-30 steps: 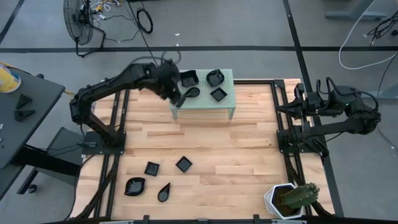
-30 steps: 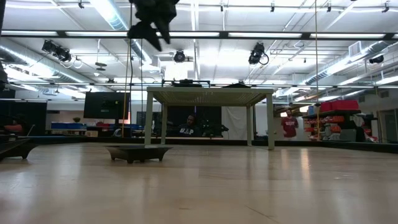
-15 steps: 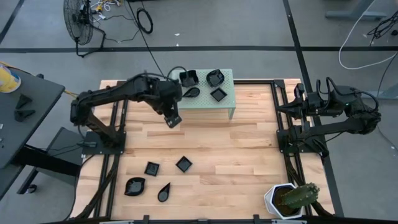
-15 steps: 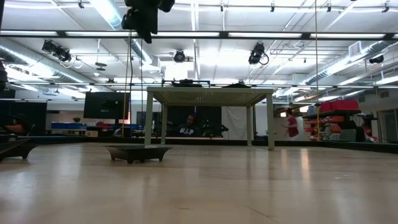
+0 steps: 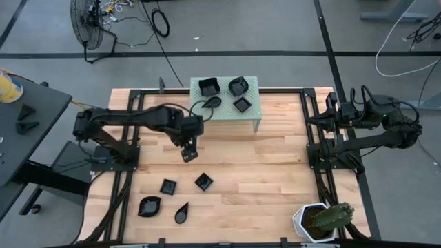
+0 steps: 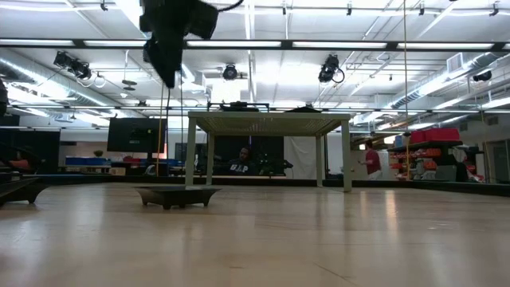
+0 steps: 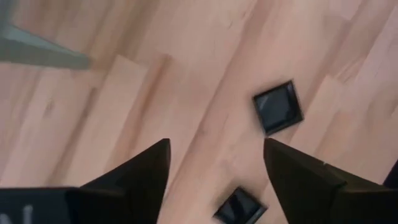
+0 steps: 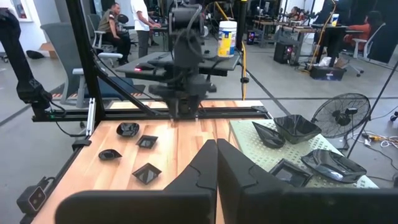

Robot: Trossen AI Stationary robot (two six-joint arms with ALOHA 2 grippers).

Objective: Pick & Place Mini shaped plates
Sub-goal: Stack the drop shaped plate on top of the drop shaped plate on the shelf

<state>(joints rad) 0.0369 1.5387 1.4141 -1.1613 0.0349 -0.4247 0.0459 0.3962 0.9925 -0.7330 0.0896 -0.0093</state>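
Four mini shaped plates [image 5: 172,198] lie on the near-left of the wooden table [image 5: 275,172]. Just beyond them the left gripper [image 5: 187,152] hangs above bare wood, fingers spread wide and holding nothing. Farther back, four more black dishes [image 5: 224,93] sit on the pale green stand [image 5: 255,117]. At the right edge the right gripper [image 5: 333,114] waits, fingers pressed together, empty

The left gripper [image 5: 188,154] hung mid-table, fingers spread and empty; the right gripper [image 8: 216,163] rested folded at the right edge, fingers closed
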